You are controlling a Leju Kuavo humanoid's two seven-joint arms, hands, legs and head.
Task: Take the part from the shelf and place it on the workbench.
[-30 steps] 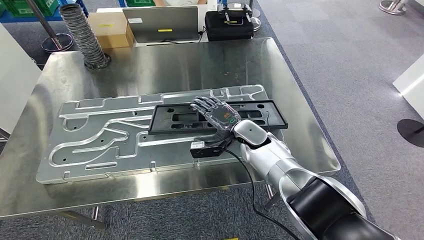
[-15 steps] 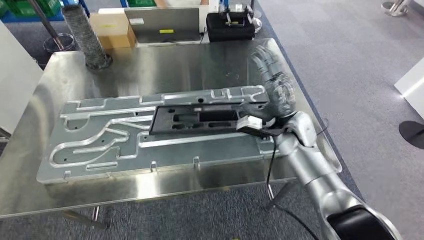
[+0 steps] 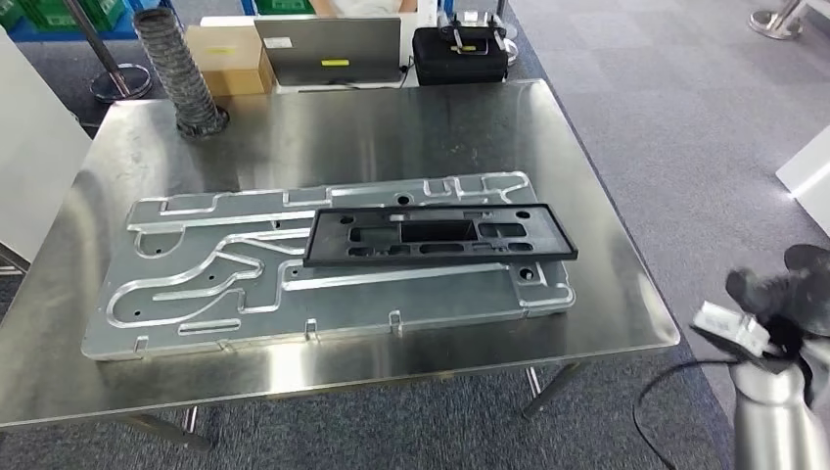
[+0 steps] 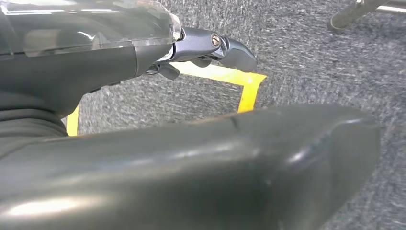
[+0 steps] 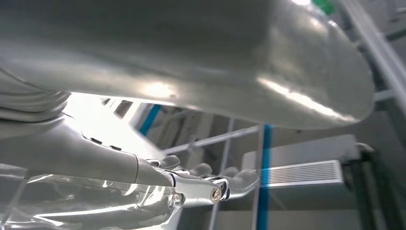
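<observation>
Steel worktop: brushed metal, carrying everything named below except the items at its far edge.
Part: black, flat, rectangular frame with cut-outs, lying on the right half of the aluminium plate, its long side running left to right, tilted slightly so the right end sits nearer.
Aluminium plate: large, pale, with milled channels, flat on the worktop and spanning most of its width.
Right hand: off the worktop, beyond its near right corner, over the grey carpet; blurred and dark in the head view. The right wrist view shows its fingers stretched out and holding nothing.
Left hand: seen above grey carpet with a yellow floor marking; whether its fingers are spread or curled cannot be told.
Ribbed hose: grey, standing at the far left corner of the worktop.
Far edge: a cardboard box, a grey laptop and a black case, side by side.
</observation>
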